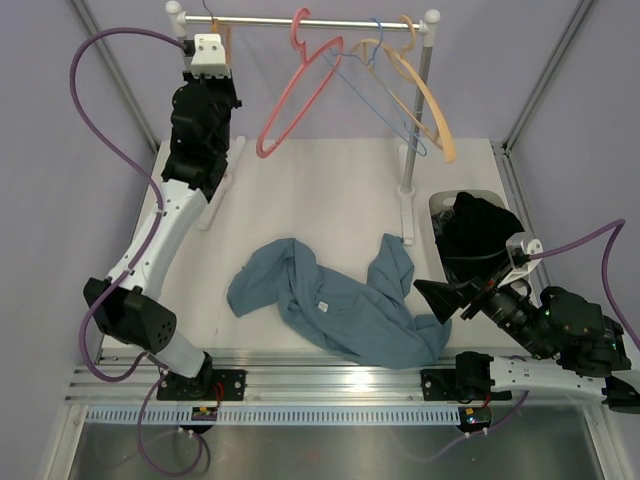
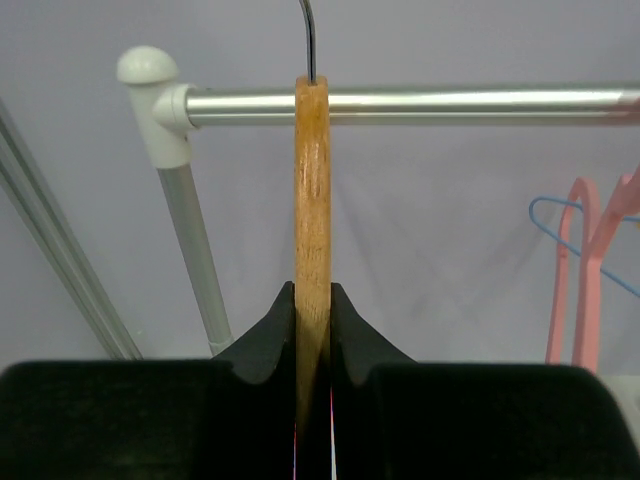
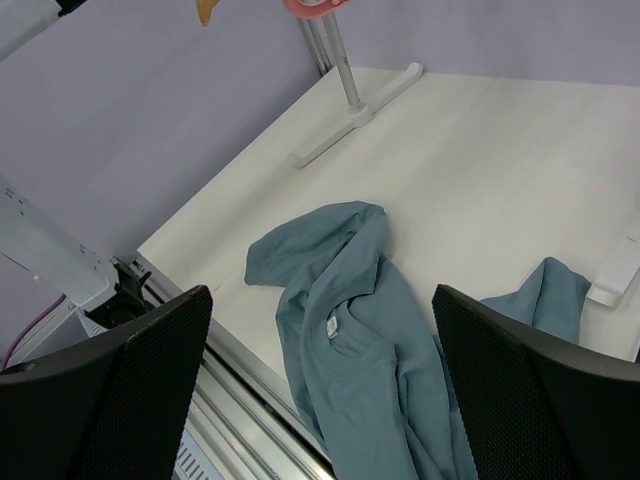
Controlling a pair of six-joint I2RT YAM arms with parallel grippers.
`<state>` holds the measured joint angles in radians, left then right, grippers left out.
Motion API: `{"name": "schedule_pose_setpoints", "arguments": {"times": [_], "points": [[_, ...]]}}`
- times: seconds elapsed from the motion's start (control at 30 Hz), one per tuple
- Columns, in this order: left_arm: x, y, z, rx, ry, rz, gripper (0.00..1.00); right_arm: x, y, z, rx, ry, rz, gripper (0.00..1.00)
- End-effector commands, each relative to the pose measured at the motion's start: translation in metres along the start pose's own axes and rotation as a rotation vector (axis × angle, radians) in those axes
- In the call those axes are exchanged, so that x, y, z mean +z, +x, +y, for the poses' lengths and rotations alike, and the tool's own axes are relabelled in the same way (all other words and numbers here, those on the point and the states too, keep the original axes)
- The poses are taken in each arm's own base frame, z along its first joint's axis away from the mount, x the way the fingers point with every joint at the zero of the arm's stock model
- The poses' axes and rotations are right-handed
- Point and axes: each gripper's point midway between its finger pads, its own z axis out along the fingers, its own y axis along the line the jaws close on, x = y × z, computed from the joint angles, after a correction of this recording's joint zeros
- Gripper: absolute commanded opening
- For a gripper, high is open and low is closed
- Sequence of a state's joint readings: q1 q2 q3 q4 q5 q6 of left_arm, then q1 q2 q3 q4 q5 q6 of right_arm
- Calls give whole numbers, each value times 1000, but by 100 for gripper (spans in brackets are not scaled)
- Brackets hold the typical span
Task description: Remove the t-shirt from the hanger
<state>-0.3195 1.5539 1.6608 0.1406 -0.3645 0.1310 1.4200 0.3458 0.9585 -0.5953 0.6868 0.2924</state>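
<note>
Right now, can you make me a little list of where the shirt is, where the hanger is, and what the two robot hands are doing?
t-shirt: off the hanger, crumpled on the table near its front edge
hanger: bare, up by the metal rail
left tool: shut on the hanger, pinching it edge-on
right tool: open, empty, pointed at the t-shirt
other hangers: pink hanger, blue hanger, pale tan hanger, all on the rail
black cloth: in the bin at the right
</note>
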Motion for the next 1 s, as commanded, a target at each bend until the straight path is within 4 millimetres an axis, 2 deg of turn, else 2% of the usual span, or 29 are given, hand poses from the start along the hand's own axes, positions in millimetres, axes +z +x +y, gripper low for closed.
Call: {"name": "schedule_pose_setpoints", "arguments": {"times": [0.0, 0.07, 0.27, 0.43, 0.53, 0.57, 0.67, 0.77, 0.97], "points": [[13, -32, 3, 6, -4, -77, 0, -2, -4, 3, 23, -22, -21, 99], [16, -37, 4, 13, -6, -79, 0, -3, -5, 3, 25, -24, -24, 100], [22, -28, -3, 20, 27, -55, 0, -3, -5, 4, 23, -33, -22, 99], [20, -22, -13, 8, 101, -39, 0, -3, -5, 5, 22, -43, -20, 100], [25, -21, -13, -13, 138, -16, 0, -5, -5, 5, 24, -49, -22, 100], [30, -13, -15, -33, 146, 4, 0, -5, -5, 5, 27, -51, -23, 100], [37, -16, -9, -30, 127, -1, 0, -6, -6, 6, 31, -57, -26, 99], [42, -3, -9, -12, 132, 46, 0, -6, -6, 6, 31, -61, -25, 100], [51, 8, -9, -19, 162, 75, 0, -5, -4, 8, 22, -60, -18, 99]]}}
